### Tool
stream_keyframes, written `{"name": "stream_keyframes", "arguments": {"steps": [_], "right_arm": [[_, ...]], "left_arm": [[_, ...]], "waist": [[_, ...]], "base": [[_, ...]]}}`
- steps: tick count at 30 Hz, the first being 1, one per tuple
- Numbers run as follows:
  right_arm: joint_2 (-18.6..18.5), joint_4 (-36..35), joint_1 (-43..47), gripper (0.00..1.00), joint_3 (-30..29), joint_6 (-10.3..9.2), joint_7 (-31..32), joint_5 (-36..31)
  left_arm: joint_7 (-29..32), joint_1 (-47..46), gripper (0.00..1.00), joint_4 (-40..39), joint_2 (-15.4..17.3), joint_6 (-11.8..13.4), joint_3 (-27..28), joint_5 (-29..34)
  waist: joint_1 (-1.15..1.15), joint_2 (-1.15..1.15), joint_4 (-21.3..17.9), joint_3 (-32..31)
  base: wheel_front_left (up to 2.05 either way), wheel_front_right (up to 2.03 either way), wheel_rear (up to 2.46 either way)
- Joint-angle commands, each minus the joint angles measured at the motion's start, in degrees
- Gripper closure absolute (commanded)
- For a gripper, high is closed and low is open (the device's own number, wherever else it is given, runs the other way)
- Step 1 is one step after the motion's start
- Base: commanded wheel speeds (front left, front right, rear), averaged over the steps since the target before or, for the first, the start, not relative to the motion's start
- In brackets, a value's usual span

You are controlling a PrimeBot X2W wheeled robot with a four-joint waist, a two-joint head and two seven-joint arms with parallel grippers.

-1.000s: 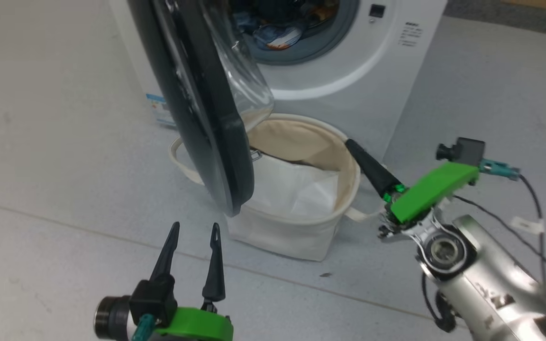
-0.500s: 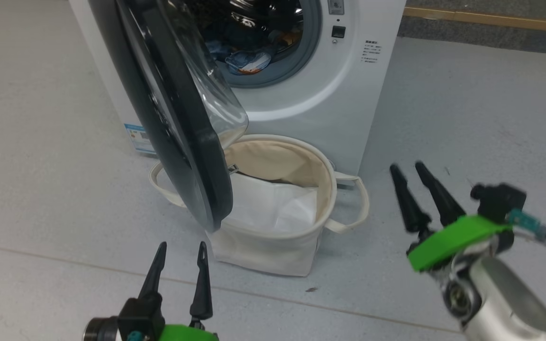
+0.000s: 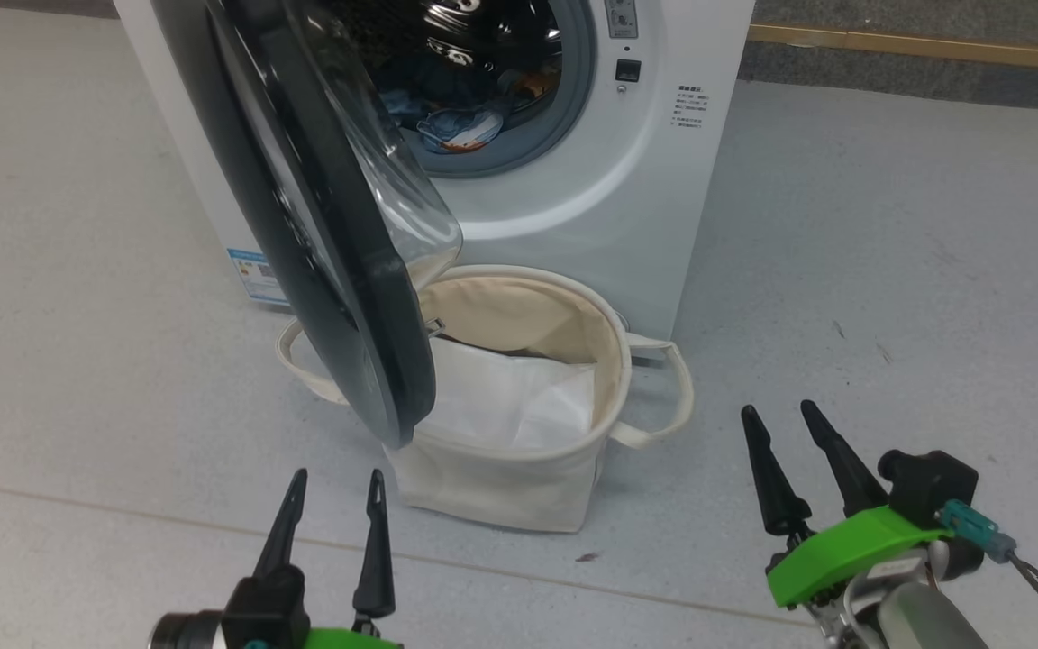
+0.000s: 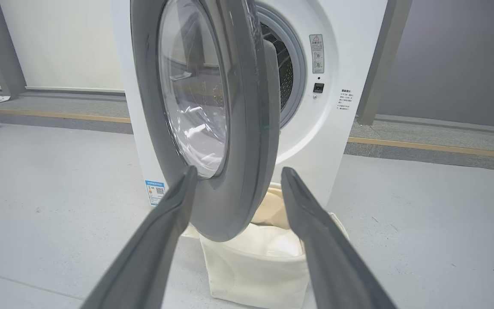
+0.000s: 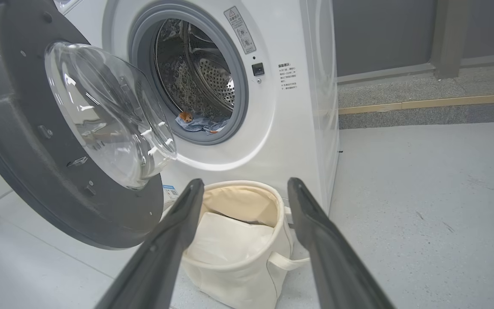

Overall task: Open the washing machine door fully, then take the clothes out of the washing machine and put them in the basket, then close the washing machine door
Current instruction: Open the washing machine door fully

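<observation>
The white washing machine (image 3: pixel 627 207) stands ahead with its black-rimmed door (image 3: pixel 303 225) swung out over the basket (image 3: pixel 519 478). Light blue clothes (image 3: pixel 451 126) with orange print lie at the drum's front lip (image 5: pixel 200 122). The off-white basket (image 5: pixel 238 266) sits on the floor before the machine, a flat white sheet (image 3: pixel 510 406) inside it. My left gripper (image 3: pixel 334 482) is open well above the floor, short of the door's lower edge (image 4: pixel 225 223). My right gripper (image 3: pixel 780 415) is open and empty, right of the basket, its fingers (image 5: pixel 315 240) pointing toward it.
Grey floor (image 3: pixel 888 270) spreads to the right of the machine. A yellow-brown strip (image 3: pixel 924 45) runs along the raised ledge behind. The door's clear glass bowl (image 5: pixel 109 116) bulges toward the drum opening and overhangs the basket's left rim.
The right gripper has opened, pulled back from the basket's right rim and dropped to the lower right. The head camera has tilted up, showing more of the drum.
</observation>
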Motion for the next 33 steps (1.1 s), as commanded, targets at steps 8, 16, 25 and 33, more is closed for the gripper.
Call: {"name": "stream_keyframes", "arguments": {"steps": [8,16,25,33], "right_arm": [[1.5,-3.4,-0.3,0.00,-0.6,0.06,-0.7,-2.5],[2.0,-3.6,-0.7,0.00,-0.7,0.06,-0.7,-3.0],[2.2,-3.4,-1.1,0.00,-0.8,0.06,-0.7,-3.2],[2.6,-3.5,-1.8,0.00,-1.1,0.06,-0.7,-2.6]], "left_arm": [[-0.7,-1.2,0.00,-2.0,0.2,0.3,2.7,1.3],[-0.7,-1.8,0.00,-2.0,0.2,0.6,2.0,0.8],[-0.7,-2.3,0.00,-2.1,0.2,0.9,1.7,0.5],[-0.7,-2.9,0.00,-3.4,0.2,0.7,1.4,-0.1]], "waist": [[0.00,0.00,0.0,0.4],[0.00,0.00,0.5,1.1],[0.00,0.00,0.6,1.5],[0.00,0.00,0.4,2.6]], "base": [[0.00,0.00,0.00],[0.00,0.00,0.00],[0.00,0.00,0.00],[0.00,0.00,0.00]]}}
